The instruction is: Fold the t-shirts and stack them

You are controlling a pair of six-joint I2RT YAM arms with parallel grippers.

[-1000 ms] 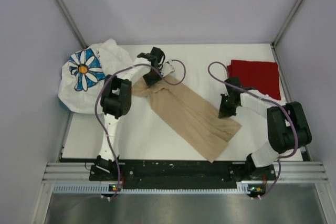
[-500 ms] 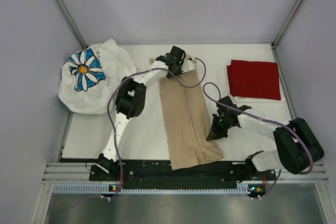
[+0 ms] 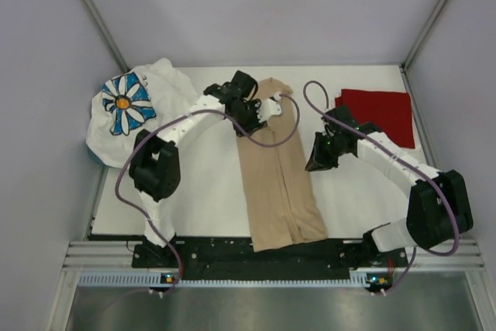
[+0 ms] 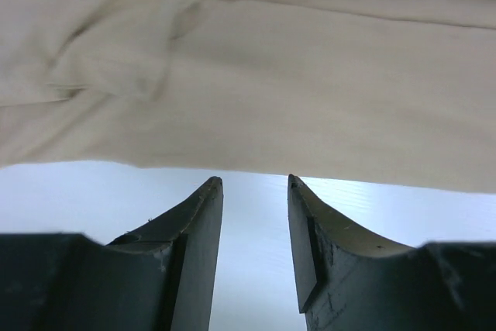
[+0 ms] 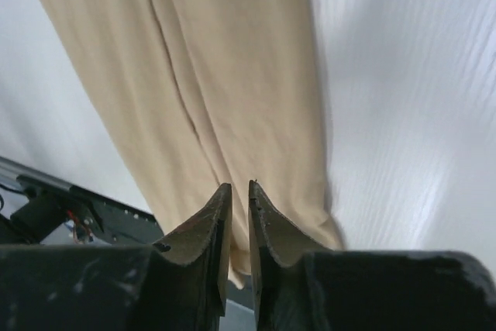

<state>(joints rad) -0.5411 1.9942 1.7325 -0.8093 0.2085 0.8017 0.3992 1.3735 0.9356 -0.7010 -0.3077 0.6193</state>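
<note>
**Top view.** Your tan t-shirt (image 3: 277, 180) has swung round. A second ago it lay slantwise, from far left toward near right. Now it runs as one long narrow strip down the middle of the tabletop (image 3: 201, 199), from near the far edge to the near edge, where its end hangs slightly over. The left jaws sit at its far end, on the left side. The right jaws are close by its right edge, about halfway along. The dark red t-shirt (image 3: 378, 116) lies folded flat in the far right corner. The white daisy t-shirt (image 3: 132, 114) is heaped, unfolded, over the far left corner.

**Left wrist.** The left jaws stand apart with bare tabletop between them. The tan cloth's edge lies just beyond the tips, so nothing is held.

**Right wrist.** The right jaws are almost together, parted by a thin slit with no cloth in it. The strip lies below and ahead of them.

Both sides have let go, so I judge the strip laid out and released. What is likely left for this shirt is a crosswise fold, then stacking it on the red one.
</note>
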